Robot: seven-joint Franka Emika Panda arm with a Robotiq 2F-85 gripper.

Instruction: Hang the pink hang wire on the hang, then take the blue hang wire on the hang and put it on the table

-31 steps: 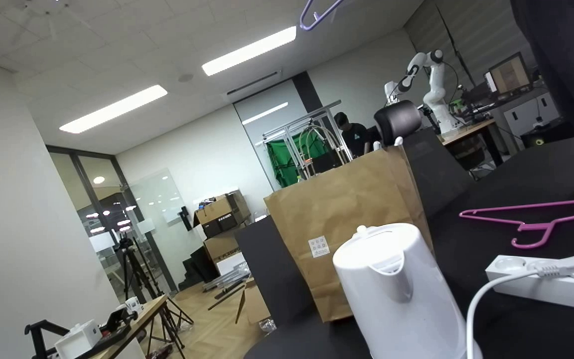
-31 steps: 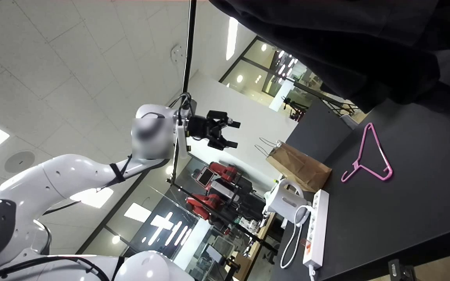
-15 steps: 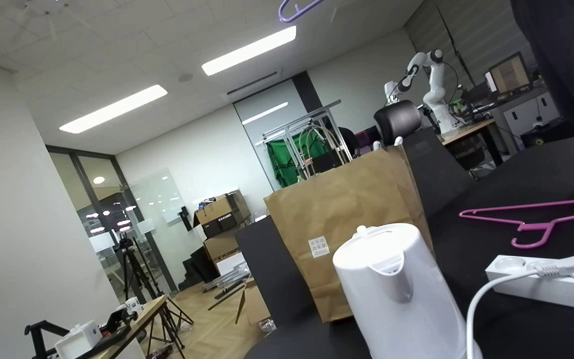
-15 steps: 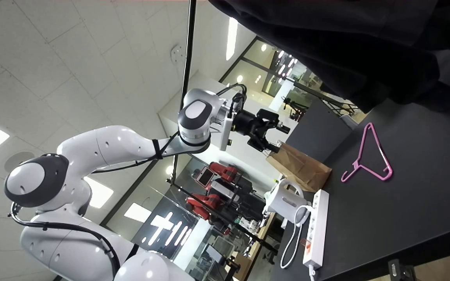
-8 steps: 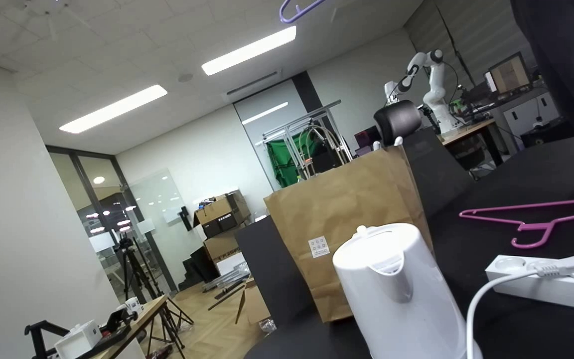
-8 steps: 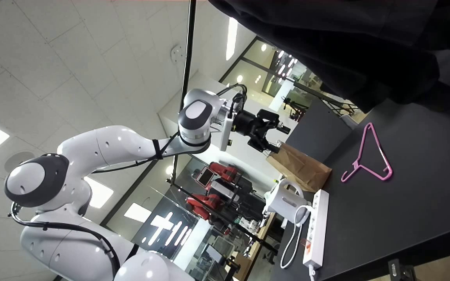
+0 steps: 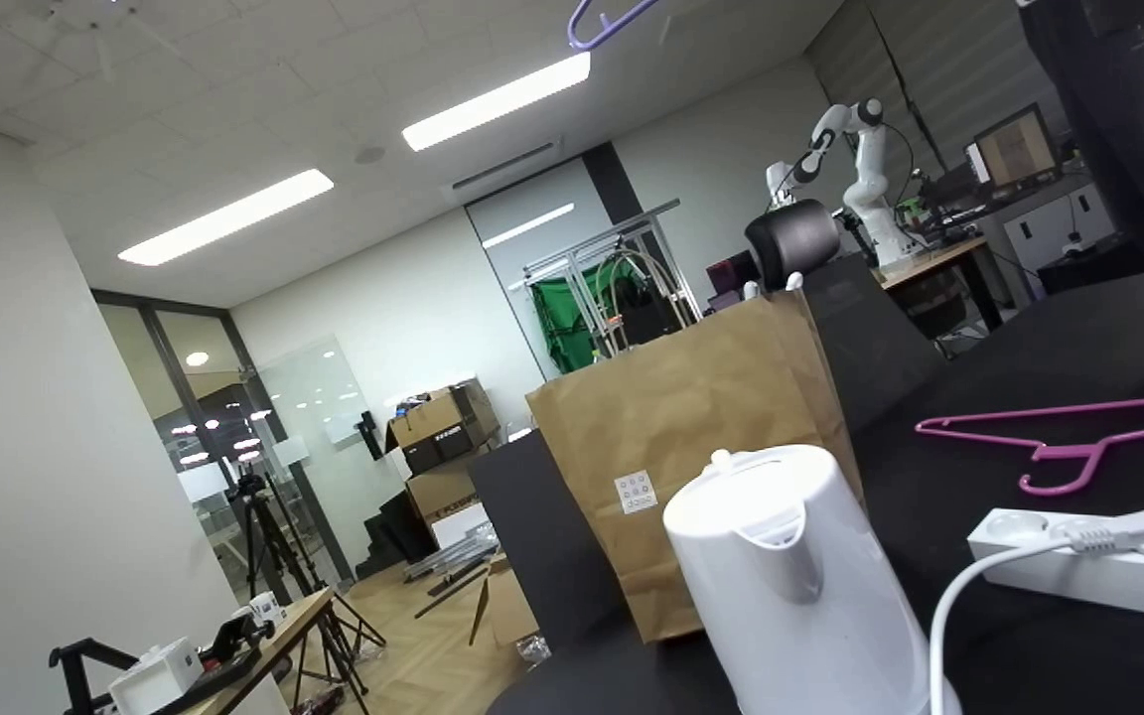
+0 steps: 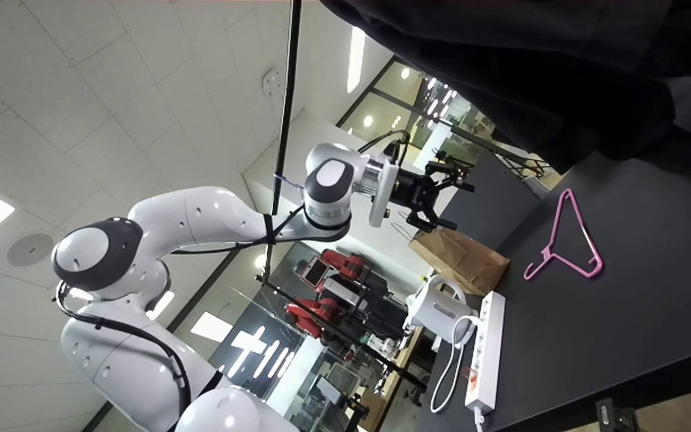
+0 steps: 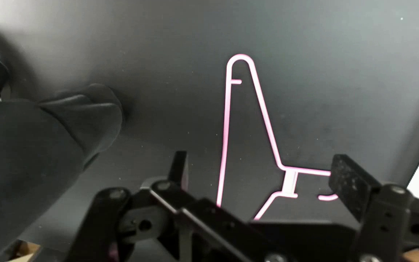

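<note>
In an exterior view, a pink clothes hanger (image 7: 1067, 452) lies flat on the near-black tabletop (image 7: 1029, 343), beyond a white power strip (image 7: 1098, 579) and right of a white electric kettle (image 7: 800, 586) and a brown paper bag (image 7: 701, 417). The gripper (image 8: 457, 206) hangs above, jaws wide apart and empty. Part of a violet clothes hanger (image 7: 620, 28) shows high against the ceiling (image 7: 264, 99); far left stands a glazed partition (image 7: 219, 387).

In an exterior view, a white electric kettle (image 7: 800, 586) stands right of bottom centre, a brown paper bag (image 7: 701, 417) behind it, a power strip (image 7: 1098, 578) lower right.
</note>
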